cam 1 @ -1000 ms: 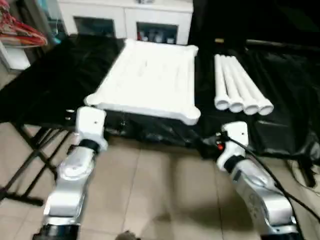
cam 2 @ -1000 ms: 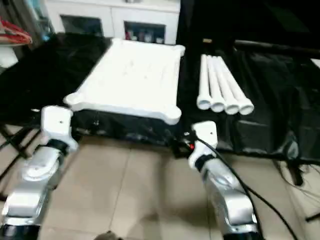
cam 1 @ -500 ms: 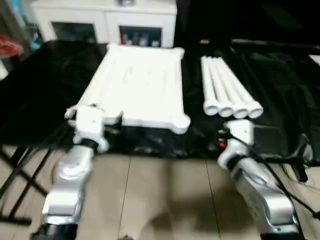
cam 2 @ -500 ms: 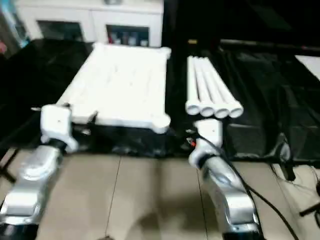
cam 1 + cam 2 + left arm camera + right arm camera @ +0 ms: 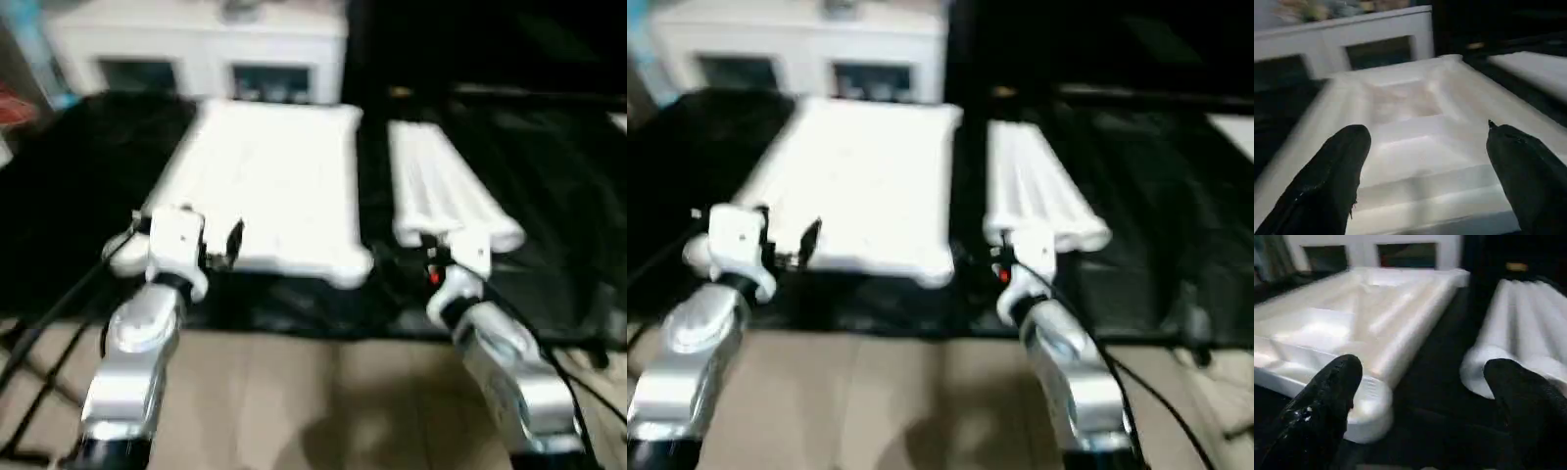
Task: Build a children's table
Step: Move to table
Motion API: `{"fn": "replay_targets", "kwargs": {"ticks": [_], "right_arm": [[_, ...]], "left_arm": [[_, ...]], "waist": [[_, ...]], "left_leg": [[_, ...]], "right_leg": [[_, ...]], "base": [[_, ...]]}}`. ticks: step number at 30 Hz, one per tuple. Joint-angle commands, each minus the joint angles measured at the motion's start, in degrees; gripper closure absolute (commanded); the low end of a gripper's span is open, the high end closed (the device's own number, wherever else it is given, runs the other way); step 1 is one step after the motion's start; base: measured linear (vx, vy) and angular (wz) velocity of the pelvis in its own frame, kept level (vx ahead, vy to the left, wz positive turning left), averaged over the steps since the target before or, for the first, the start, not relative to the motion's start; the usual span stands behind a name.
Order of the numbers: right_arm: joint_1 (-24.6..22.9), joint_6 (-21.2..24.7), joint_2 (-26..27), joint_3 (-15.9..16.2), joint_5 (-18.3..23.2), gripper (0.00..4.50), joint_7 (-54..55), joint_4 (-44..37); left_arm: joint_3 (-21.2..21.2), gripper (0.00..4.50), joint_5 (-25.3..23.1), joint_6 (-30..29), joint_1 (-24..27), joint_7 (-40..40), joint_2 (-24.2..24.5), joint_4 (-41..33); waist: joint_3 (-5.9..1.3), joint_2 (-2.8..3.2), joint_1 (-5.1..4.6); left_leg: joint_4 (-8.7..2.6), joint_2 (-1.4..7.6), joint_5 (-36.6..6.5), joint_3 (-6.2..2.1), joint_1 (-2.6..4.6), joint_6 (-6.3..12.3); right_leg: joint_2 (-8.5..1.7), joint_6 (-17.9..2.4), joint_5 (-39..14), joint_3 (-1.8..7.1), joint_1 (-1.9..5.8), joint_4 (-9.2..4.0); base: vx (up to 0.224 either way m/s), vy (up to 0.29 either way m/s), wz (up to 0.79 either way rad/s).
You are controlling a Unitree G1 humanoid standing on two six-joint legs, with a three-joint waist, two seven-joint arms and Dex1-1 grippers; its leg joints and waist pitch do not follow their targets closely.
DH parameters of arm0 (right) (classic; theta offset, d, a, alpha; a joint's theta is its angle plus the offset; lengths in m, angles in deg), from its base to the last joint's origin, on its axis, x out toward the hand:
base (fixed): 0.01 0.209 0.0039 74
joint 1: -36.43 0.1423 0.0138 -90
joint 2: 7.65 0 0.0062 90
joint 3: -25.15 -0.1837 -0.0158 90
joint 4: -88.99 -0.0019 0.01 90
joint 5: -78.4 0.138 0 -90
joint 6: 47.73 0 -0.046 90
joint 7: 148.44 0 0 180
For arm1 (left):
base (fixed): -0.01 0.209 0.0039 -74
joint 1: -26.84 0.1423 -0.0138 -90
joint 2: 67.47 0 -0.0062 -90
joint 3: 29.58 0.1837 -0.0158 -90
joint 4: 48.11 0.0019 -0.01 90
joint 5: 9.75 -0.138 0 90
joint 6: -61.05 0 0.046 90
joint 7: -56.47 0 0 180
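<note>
Four legs [image 5: 449, 196] lie side by side in a tidy row at the right of centre in my head view, round ends toward me, so I can take one off the end without disturbing the rest. Just beside them, at centre frame, the table top [image 5: 266, 181] lies underside up on the black cloth [image 5: 88, 186], its ribs and corner sockets facing the ceiling, which I judge is how it needs to lie for the legs to go in from above. A white cabinet [image 5: 196, 49] stands behind it at the top of the frame.

My left gripper [image 5: 1422, 178] has its fingers spread wide and empty, hanging over the near edge of the table top. My right gripper [image 5: 1425, 411] is just as wide and empty, aimed at the dark gap between the top's near corner socket [image 5: 1369, 406] and the closest leg end. Neither touches anything that I can see. I read this as the approach before the first pick; no leg is fitted yet.
</note>
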Motion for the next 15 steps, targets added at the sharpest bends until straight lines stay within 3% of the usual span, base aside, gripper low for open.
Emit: {"fn": "replay_targets", "kwargs": {"ticks": [1,2,3,4,5,6,7,8,9,10,11,12,13,14,15], "right_arm": [[0.9,0.5,0.5,0.0,-0.1,0.03,0.0,-0.5],[1.0,0.5,0.5,0.0,-0.1,0.03,0.0,-0.5],[1.0,0.4,0.5,0.0,0.0,0.03,0.0,-0.5],[1.1,0.4,0.6,0.0,0.1,0.03,0.1,-0.4],[1.1,0.4,0.6,0.0,0.2,0.03,0.1,-0.4],[1.1,0.4,0.6,0.0,0.2,0.03,0.1,-0.4],[1.1,0.4,0.6,0.0,0.2,0.03,0.0,-0.3],[1.1,0.4,0.5,0.0,0.2,0.03,0.0,-0.3],[1.1,0.4,0.5,0.0,0.2,0.03,-0.1,-0.3],[1.1,0.4,0.5,0.0,0.2,0.03,-0.1,-0.3],[1.1,0.5,0.6,0.0,0.2,0.03,-0.2,-0.3],[1.1,0.5,0.6,0.0,0.1,0.03,-0.2,-0.3],[1.0,0.5,0.6,0.0,0.1,0.03,-0.3,-0.3],[1.0,0.6,0.6,-0.1,0.0,0.03,-0.4,-0.3],[1.0,0.7,0.6,-0.1,0.0,0.03,-0.4,-0.3]], "left_arm": [[-0.8,0.17,0.2,-0.7,0.6,0.1,1.2,-0.7],[-1.0,0.17,0.1,-0.8,0.7,0.2,1.1,-0.8],[-1.1,0.17,0.1,-0.9,0.7,0.3,1.0,-0.9],[-1.2,0.17,0.1,-1.0,0.7,0.4,0.9,-1.0],[-1.3,0.17,0.1,-1.0,0.7,0.4,0.9,-1.0],[-1.3,0.17,0.1,-1.0,0.7,0.4,0.9,-1.0],[-1.4,0.17,0.1,-1.0,0.7,0.4,0.9,-1.1],[-1.4,0.17,0.1,-1.0,0.7,0.4,0.8,-1.1],[-1.4,0.17,0.1,-1.0,0.7,0.4,0.8,-1.1],[-1.4,0.17,0.2,-1.1,0.7,0.3,0.8,-1.2],[-1.3,0.17,0.2,-1.1,0.7,0.2,0.8,-1.3],[-1.3,0.17,0.3,-1.1,0.8,0.2,0.9,-1.3],[-1.1,0.17,0.4,-1.1,0.8,0.1,1.0,-1.4],[-1.1,0.17,0.5,-1.2,0.8,0.0,1.1,-1.5],[-1.0,0.17,0.6,-1.2,0.8,0.0,1.1,-1.5]], "waist": [[-2.57,-1.71,2.64],[-2.27,-0.72,2.59],[-2.05,0.95,2.51],[-2.39,2.01,2.29],[-3.01,4.23,0.33],[-2.27,4.15,-0.76],[-3.57,3.55,-1.72],[-3.67,3.6,-1.69],[-3.37,3.43,-1.6],[-2.85,2.04,-1.73],[-2.51,1.59,-1.69],[-2.4,-0.83,-1.16],[-2.9,-1.9,-0.02],[-2.67,-2.13,2.55],[-2.67,-2.13,2.55]], "left_leg": [[1.8,1.14,1.9,-0.49,-5.56,3.06],[0.23,2.18,4.4,-0.8,-5.79,0.4],[-3.7,3.46,6.2,-0.55,-4.2,0.3],[-5.82,4.4,6.1,-0.16,-2.49,0.39],[-9.54,8.02,-3.4,-3.81,2.65,3.36],[-10.24,9.43,-11.7,-5.3,4.95,4.45],[-10.46,10.42,-13.7,-7.08,7.16,6.93],[-9.73,10.9,-10.2,-8.66,8.44,13.67],[-9.28,10.89,-7.3,-8.48,8.11,16.66],[-9.39,9.52,-2.0,-6.37,6.55,20.76],[-9.37,8.13,-2.4,-4.75,5.53,19.77],[-7.85,3.71,-7.8,-0.8,2.57,13.77],[-5.42,1.13,-7.8,0.87,0.45,11.3],[1.57,1.46,-2.0,-0.29,-4.03,3.72],[1.57,1.46,-2.0,-0.29,-4.03,3.72]], "right_leg": [[-9.84,-6.2,-11.4,7.13,7.64,-9.37],[-8.56,-10.5,-11.1,5.54,7.65,-9.44],[-6.15,-12.7,-12.5,2.75,6.56,-9.7],[-4.94,-12.5,-13.3,1.02,6.15,-9.83],[0.31,-8.8,-11.0,-2.48,3.03,-5.15],[0.39,-8.6,-10.4,-2.55,0.54,-3.23],[0.14,-7.4,-7.2,-2.7,-0.35,-1.18],[-0.14,-2.9,-4.2,-2.36,-3.04,1.45],[-0.45,-0.8,-3.2,-2.08,-4.11,2.49],[-1.29,1.6,0.8,-1.28,-4.89,2.15],[-1.71,0.8,2.7,-0.84,-4.27,0.25],[-3.71,-0.6,4.4,1.96,-0.76,-5.36],[-5.9,-3.1,-1.1,4.4,2.57,-7.55],[-11.44,-9.0,-18.9,8.47,7.51,-10.15],[-11.44,-9.0,-18.9,8.47,7.51,-10.15]], "base": [[0.101,-0.043,-0.1],[0.101,-0.043,-0.1],[0.088,-0.015,-0.02],[0.116,0.056,-0.03],[0.218,0.08,0.06],[0.173,0.075,0.04],[0.17,0.044,0.12],[0.068,0.02,0.03],[0.12,0.026,0.06],[0.089,-0.013,0.03],[0.089,-0.013,0.03],[0.085,-0.06,0.02],[0.078,-0.092,0.06],[0.078,-0.092,0.06],[0.08,-0.078,0.0]]}}
